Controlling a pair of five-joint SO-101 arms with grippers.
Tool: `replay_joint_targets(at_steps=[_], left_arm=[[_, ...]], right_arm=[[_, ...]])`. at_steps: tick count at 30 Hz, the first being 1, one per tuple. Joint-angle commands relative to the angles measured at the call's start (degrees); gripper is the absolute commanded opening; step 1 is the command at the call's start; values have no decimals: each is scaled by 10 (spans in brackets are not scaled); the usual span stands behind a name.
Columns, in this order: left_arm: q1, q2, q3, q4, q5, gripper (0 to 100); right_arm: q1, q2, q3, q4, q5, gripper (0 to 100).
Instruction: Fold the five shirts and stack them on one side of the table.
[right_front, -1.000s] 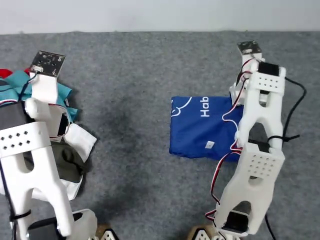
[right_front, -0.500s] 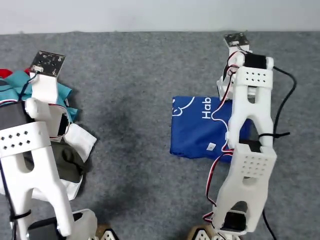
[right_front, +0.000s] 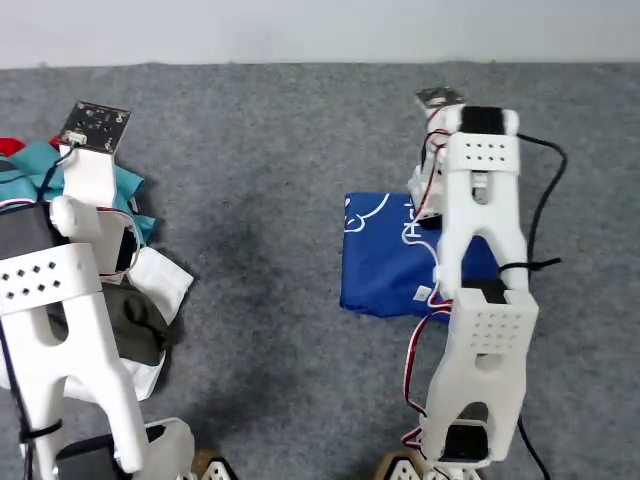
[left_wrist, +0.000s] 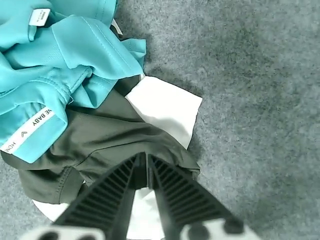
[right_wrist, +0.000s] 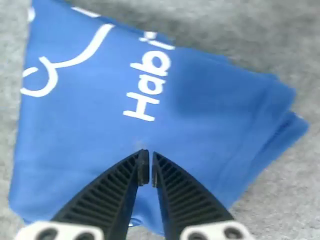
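- Since a second ago, the right arm has swung across the table (right_front: 270, 150) toward the left arm's side. The right gripper (right_wrist: 145, 157) now hangs over the middle of the blue shirt (right_front: 385, 260) rather than its outer edge. The left arm has not stirred.
- Nearest the arm bases, the left gripper (left_wrist: 145, 162) is pinched closed on nothing, just above the heap of loose shirts: a dark shirt (left_wrist: 115, 135) over a white shirt (left_wrist: 165, 107).
- A little farther out, the blue shirt lies flat as a folded rectangle, well apart from the heap. The right gripper is clenched and empty; I cannot tell whether its tips touch the cloth.
- Beyond the dark shirt the heap goes on with a teal shirt (left_wrist: 75, 50) and a scrap of red cloth (right_front: 8, 147).
- Judged from this, one shirt is folded and the right arm is pressing or checking it; the rest wait.
- The next move likely calls for opening the left jaws, catching one layer only, and drawing it out to spread.
- Bare table lies between the heap and the blue shirt and on to the far edge, which leaves room to work. The heap runs out of sight at the side, so its edge there is hidden.
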Motion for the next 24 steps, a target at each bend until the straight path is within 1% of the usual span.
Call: replay_joint_targets(at_steps=[1,7,11,14,19,21,24], left_arm=[[-2,-19,-2,1,-1,14],[-3,-20,-3,11,-1,14],[-22,-20,-3,11,-1,14],[-42,-20,-3,11,-1,14],[-55,-20,-2,11,-1,14],[-52,-20,-2,11,-1,14],[-51,-19,-2,11,-1,14]], right_arm=[[-41,-59,38,25,-3,9],[-138,-151,168,23,-7,9],[-180,-196,236,23,-8,9],[-185,-203,292,1,-8,9],[-182,-167,412,-123,-8,9],[-196,-143,431,-150,-8,9],[-206,-117,425,-156,-8,9]])
